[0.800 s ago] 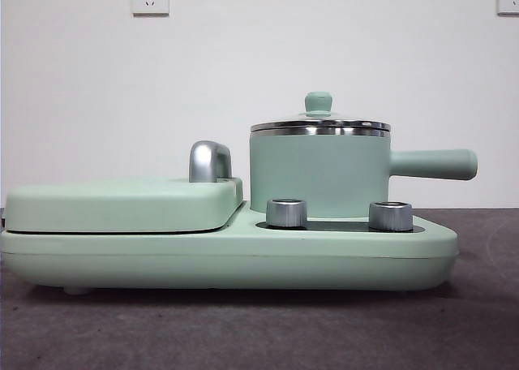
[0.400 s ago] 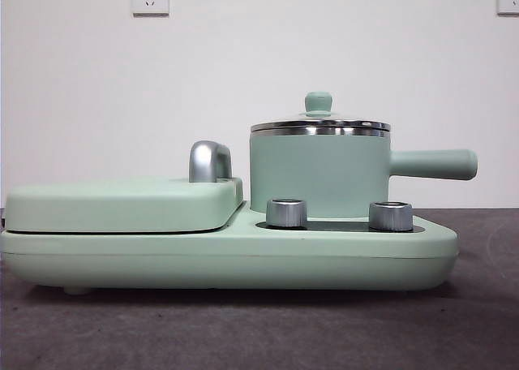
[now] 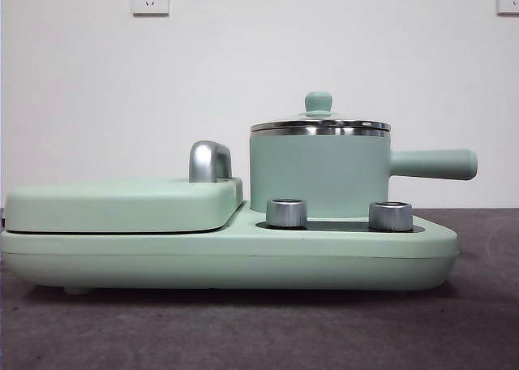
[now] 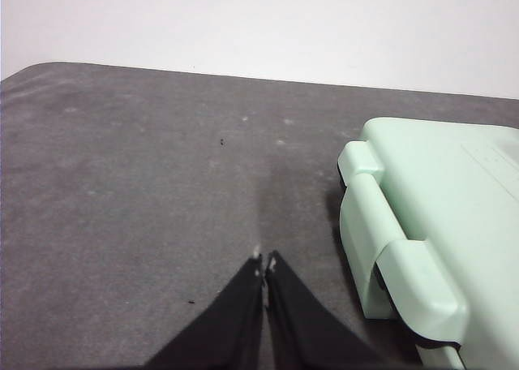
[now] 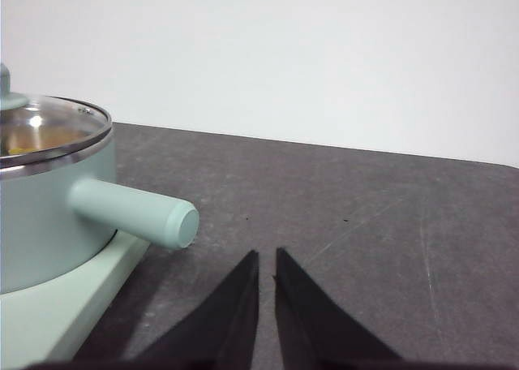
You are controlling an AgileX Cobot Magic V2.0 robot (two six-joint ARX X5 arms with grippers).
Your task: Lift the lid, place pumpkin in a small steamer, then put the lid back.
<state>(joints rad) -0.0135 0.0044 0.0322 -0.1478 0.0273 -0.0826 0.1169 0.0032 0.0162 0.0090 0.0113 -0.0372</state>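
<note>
The small steamer stands on the right half of a wide appliance, its long handle pointing right. The glass lid sits on the steamer's rim, mint knob on top. In the right wrist view, something yellow-orange that I take for the pumpkin shows dimly through the lid. My right gripper is shut and empty, low over the table beside the steamer's handle. My left gripper is shut and empty over the table next to the appliance's other end. Neither arm shows in the front view.
The mint-green appliance base carries two silver knobs and a flat griddle cover with a steel handle. That cover also lies close to my left gripper. Dark grey table, white wall behind.
</note>
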